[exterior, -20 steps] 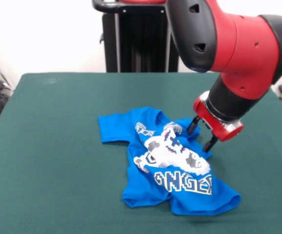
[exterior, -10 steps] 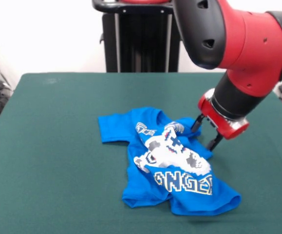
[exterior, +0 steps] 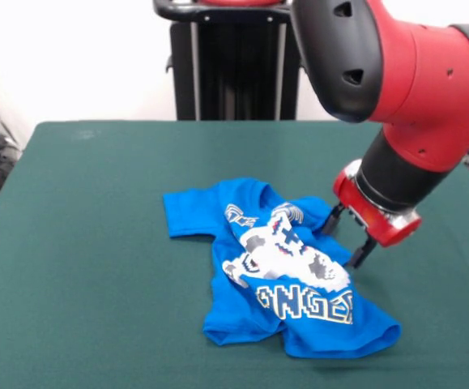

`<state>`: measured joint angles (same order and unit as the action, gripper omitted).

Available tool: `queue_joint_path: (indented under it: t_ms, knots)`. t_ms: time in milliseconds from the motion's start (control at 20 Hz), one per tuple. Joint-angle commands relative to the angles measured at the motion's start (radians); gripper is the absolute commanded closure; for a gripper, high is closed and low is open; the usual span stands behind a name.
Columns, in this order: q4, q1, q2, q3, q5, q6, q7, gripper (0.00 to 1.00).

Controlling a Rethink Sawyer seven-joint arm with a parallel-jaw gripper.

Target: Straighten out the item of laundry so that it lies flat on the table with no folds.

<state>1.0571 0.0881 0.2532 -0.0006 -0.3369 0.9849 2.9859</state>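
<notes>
Pincer (exterior: 345,237), fingers spread and empty at the T-shirt's (exterior: 279,275) bunched right edge, should nip that fold and draw it rightward across the table (exterior: 80,243).

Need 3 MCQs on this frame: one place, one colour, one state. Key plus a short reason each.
1. Where is the black two-fingered gripper?
A. at the picture-right edge of the bright blue printed T-shirt
B. over the shirt's left sleeve
C. off the dark green felt table

2. What colour is the shirt's block lettering?
A. red
B. white
C. black

3. How does the shirt lie?
A. flat
B. rumpled, with folds
C. rolled in a ball

Answers: A, fingers sit by the right sleeve; B, white letters show; B, hem and sleeve are bunched.
</notes>
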Motion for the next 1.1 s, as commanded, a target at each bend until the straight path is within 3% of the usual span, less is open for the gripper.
queue_joint_path:
  t_ms: [50,400,850,1100]
  knots:
    - [-0.045,0.047,-0.059,0.050,-0.051,0.008,-0.113,0.00]
    - [-0.031,0.055,-0.070,0.050,-0.047,-0.022,-0.094,0.00]
    - [0.000,0.078,-0.066,0.017,-0.021,0.050,-0.051,0.00]
    - [0.047,0.065,-0.056,0.044,-0.003,-0.040,-0.054,0.00]
